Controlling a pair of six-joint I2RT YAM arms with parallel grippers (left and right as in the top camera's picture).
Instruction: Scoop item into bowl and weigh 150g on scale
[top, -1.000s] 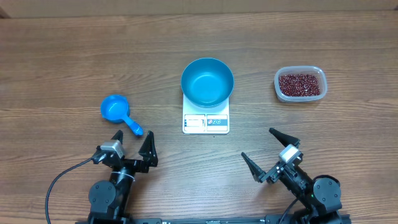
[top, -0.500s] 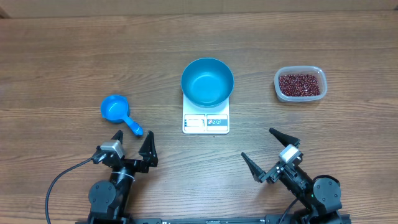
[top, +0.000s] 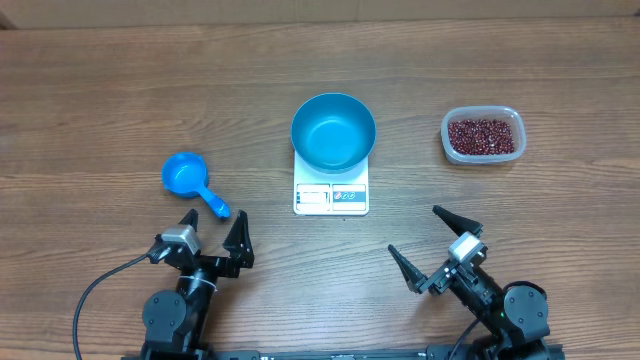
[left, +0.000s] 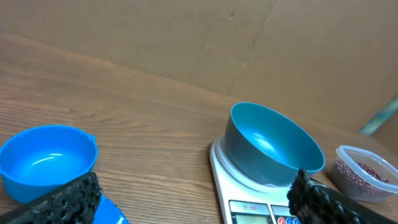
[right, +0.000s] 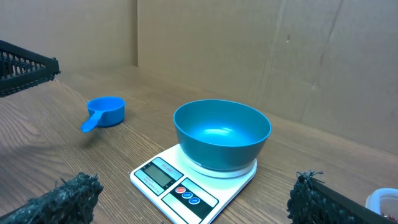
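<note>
The bowl (top: 334, 131) sits on the scale (top: 331, 192), in the middle of the surface (top: 100, 90). It covers the far part of the scale. The display and the buttons show at the near edge, toward the robot. The beans (top: 484, 136) lie in a clear tub (top: 447, 128), to the right of the bowl and well apart from it. A blue scoop (top: 183, 175) lies to the left of the scale, with its handle pointing to the near right.

The left gripper (top: 214, 220) is near the end of the scoop handle and, as far as the overhead view shows, does not touch it. Its jaws are spread wide and hold nothing. The right gripper (top: 415, 231) is at the near right, well apart from the tub and the scale. Its jaws are also spread wide, with nothing between them.

The left wrist view has the scoop low at the left and the bowl on the scale at the right. The right wrist view has the bowl and scale in the centre. A cardboard wall (right: 217, 43) stands behind the surface.
</note>
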